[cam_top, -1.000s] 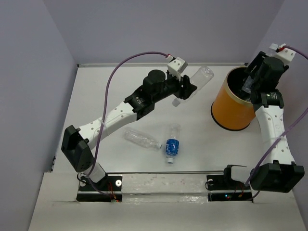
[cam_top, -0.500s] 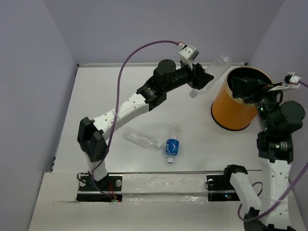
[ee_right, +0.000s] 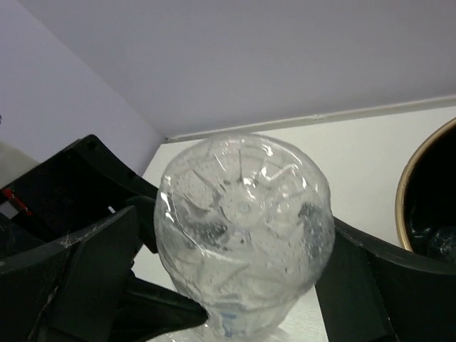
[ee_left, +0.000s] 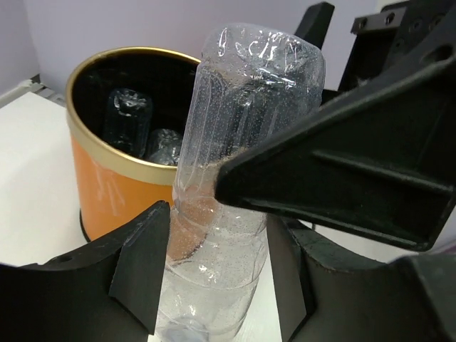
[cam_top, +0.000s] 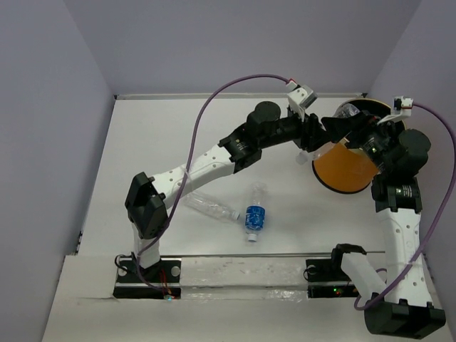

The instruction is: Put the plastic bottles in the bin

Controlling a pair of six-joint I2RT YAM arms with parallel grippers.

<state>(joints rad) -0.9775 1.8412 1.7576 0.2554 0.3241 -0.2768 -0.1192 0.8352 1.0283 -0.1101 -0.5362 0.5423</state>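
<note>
Now | left tool (ee_left: 214, 274) clamps bottle (ee_left: 242, 128) (clear) | base near bin (ee_left: 107, 182)

Bin (cam_top: 345, 171) at table's (cam_top: 142, 157) far right; two bottles (ee_left: 128, 117) inside. One bottle (cam_top: 347, 115) aloft beside bin rim. Two more bottles (cam_top: 209, 206) on table, left of bin.

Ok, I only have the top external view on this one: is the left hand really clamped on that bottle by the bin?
Observer: Yes. In the left wrist view the left hand has a finger pressed on each side of the clear bottle.
Operator: Anything inside the bin? The arms block it for me.
Observer: The bin holds at least two more bottles, lying against its black inside.
Operator: And the right hand?
Observer: The right wrist view shows the right hand open, its fingers straddling the bottle's base, which faces that camera.
</note>
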